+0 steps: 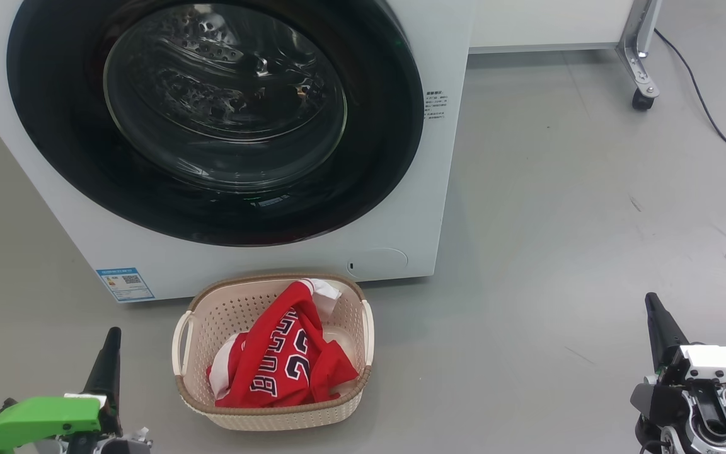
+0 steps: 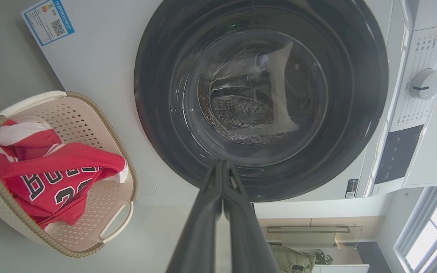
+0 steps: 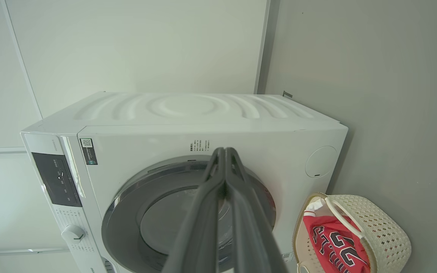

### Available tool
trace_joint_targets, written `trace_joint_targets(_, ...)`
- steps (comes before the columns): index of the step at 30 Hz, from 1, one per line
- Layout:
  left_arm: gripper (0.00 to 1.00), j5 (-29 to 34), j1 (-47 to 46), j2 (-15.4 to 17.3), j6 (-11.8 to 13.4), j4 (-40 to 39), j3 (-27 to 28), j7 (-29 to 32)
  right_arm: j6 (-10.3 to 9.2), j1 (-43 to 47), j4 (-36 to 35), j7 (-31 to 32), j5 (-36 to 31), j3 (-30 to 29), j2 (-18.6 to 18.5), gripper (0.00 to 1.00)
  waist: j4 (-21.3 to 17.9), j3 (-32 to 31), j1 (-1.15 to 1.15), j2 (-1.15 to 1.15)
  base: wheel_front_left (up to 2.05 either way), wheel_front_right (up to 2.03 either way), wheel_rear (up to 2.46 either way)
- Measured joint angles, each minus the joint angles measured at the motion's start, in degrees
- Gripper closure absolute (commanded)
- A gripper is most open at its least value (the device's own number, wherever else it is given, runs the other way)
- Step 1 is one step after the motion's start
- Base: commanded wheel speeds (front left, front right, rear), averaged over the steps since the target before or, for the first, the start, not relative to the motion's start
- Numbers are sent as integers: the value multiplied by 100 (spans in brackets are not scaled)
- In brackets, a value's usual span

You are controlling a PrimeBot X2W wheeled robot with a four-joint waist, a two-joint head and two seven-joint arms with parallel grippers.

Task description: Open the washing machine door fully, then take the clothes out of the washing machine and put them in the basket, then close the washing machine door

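Your left tool (image 2: 222, 167) has its two dark fingers pressed together with nothing between them. Your right tool (image 3: 224, 152) is the same: closed and empty. In the head view both sit low at the bottom corners, well apart from the washer and the basket, which suits arms with no grasp to make.

The washing machine door (image 1: 215, 120) lies flat against the white front of the washing machine (image 1: 442, 208). I can make out no gap at its black rim, so it reads as shut. Through the glass you see the bare perforated drum (image 2: 241, 110) and no red fabric.

The clothes (image 1: 284, 366) lie bunched in the basket (image 1: 275, 278), the jersey's lettered side up and white trim poking toward the back rim. The basket stands on the floor (image 1: 558, 221) just in front of the washer, below the door. That placement makes sense, since a garment pulled from the drum needs only a short carry.

Judging from how things lie, all three steps look done. If you want to be sure, check that the door's latch side is fully home, because these views cannot confirm the catch.
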Motion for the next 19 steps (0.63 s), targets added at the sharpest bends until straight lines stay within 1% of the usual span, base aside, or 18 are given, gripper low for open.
trace_joint_targets(19,100,0,-16,-2,0,4,8,8,0,0,-3,0,-1,-9,1,100,0,0,0,0,0,0,0)
